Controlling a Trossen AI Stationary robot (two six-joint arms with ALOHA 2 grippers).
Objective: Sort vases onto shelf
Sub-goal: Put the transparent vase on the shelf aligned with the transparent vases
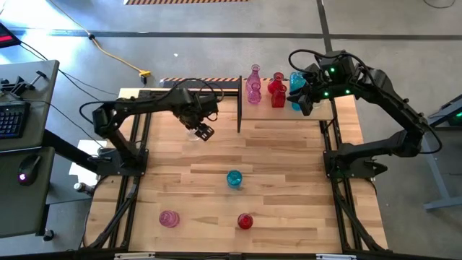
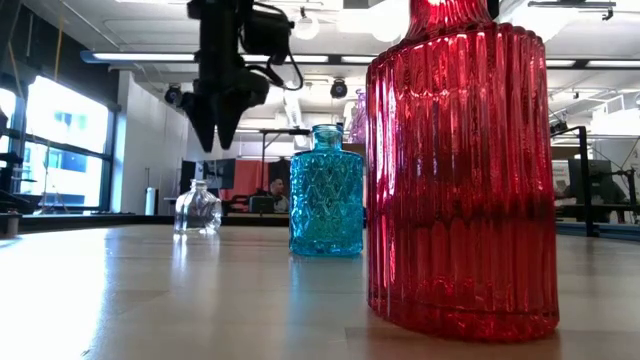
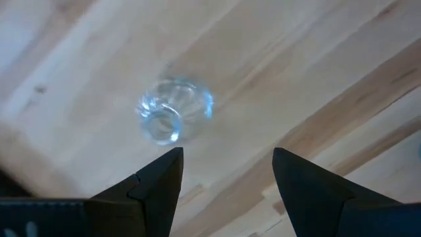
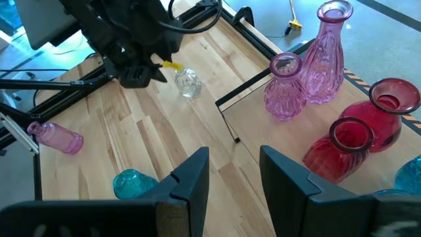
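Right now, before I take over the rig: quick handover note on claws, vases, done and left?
Left claw: open, empty, hovering over the clear vase on the tabletop near the shelf's left edge.
Right claw: over the shelf at the table's back right; nothing seen between its fingers.
Done: two pink vases, two red vases and at least one blue one stand on the shelf.
Left: the clear vase, the blue vase mid-table, the red vase at the front, and the pink vase standing upright front left.

No text, label, brand or number can be read in any of the views. The vases and the table carry no readable marks.
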